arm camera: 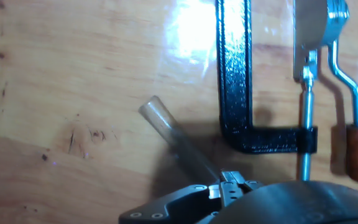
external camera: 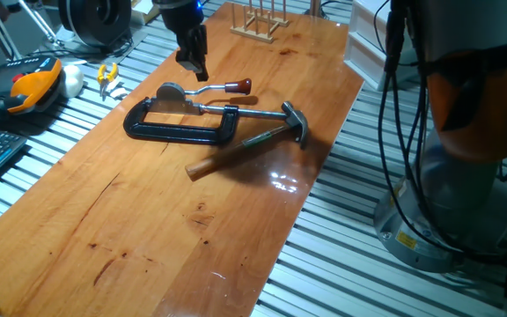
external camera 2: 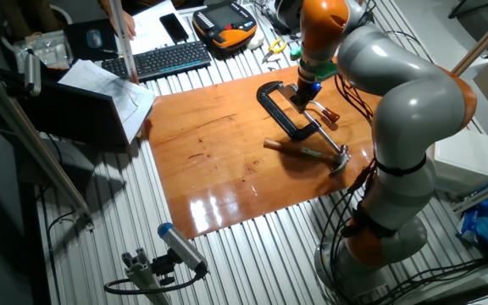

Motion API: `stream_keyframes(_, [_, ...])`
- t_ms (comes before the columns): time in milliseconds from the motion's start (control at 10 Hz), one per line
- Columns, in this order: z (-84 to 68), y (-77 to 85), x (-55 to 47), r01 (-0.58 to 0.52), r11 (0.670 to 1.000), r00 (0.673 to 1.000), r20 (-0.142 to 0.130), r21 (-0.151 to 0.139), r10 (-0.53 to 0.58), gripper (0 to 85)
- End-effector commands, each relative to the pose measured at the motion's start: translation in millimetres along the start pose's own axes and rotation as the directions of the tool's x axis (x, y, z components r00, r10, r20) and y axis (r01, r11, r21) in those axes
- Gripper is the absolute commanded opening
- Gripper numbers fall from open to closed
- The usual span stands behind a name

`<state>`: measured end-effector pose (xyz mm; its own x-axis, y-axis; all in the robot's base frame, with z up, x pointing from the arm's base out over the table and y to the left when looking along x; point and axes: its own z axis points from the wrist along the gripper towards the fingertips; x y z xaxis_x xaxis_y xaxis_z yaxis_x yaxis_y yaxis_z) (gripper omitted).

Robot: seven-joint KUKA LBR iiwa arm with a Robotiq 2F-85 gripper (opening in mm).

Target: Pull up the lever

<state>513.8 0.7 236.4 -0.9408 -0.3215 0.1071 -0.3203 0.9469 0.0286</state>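
While the gripper (external camera: 192, 63) hangs above the board, its fingers are shut. Lever (external camera: 211, 88) lies flat just beyond the fingers, untouched, beside the clamp (external camera: 181, 122), its knob (external camera: 238, 86) pointing away.

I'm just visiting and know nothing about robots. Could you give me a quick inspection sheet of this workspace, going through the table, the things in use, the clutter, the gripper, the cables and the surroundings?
Surface: glossy wooden table, with glare patches.
Job's things: lever lies low, silver rod ending in a dark-red knob, hinged on a grey base.
Clutter: black C-clamp and wooden-handled hammer beside the lever; wooden rack at the far edge.
Grippers: gripper hangs above the lever, not touching it; it is shut.
Cables: black bundle running down the robot's base.
Surroundings: keyboard, orange handheld controller, papers, yellow pliers.
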Motion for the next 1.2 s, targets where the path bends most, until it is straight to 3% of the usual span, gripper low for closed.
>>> stream_keyframes(0, [-2.1, -18.0, -4.3, 0.030, 1.000, 1.000, -0.006, -0.008, -0.030, 0.0])
stream_keyframes(100, [-10.4, -24.4, -11.8, 0.016, 0.997, 1.000, -0.002, -0.076, -0.016, 0.0])
stream_keyframes(200, [-21.1, -11.3, -17.8, -0.023, 0.997, 1.000, -0.014, -0.078, 0.022, 0.0])
stream_keyframes(300, [-32.2, 11.8, -20.4, -0.064, 0.996, 0.998, -0.022, -0.057, 0.063, 0.0])
stream_keyframes(400, [-37.3, 24.1, -21.1, -0.102, 0.993, 0.995, -0.021, -0.056, 0.101, 0.0])
stream_keyframes(500, [-37.3, 24.1, -21.1, -0.105, 0.992, 0.994, 0.000, -0.076, 0.105, 0.0])
stream_keyframes(600, [-37.3, 24.1, -21.1, -0.100, 0.993, 0.995, -0.005, -0.058, 0.100, 0.0])
stream_keyframes(700, [-37.3, 24.1, -21.1, -0.097, 0.993, 0.995, -0.003, -0.066, 0.097, 0.0])
stream_keyframes(1000, [-37.3, 24.1, -21.1, -0.088, 0.995, 0.996, 0.002, -0.043, 0.088, 0.0])
stream_keyframes(1100, [-37.3, 24.1, -21.1, -0.079, 0.995, 0.997, -0.003, -0.055, 0.079, 0.0])
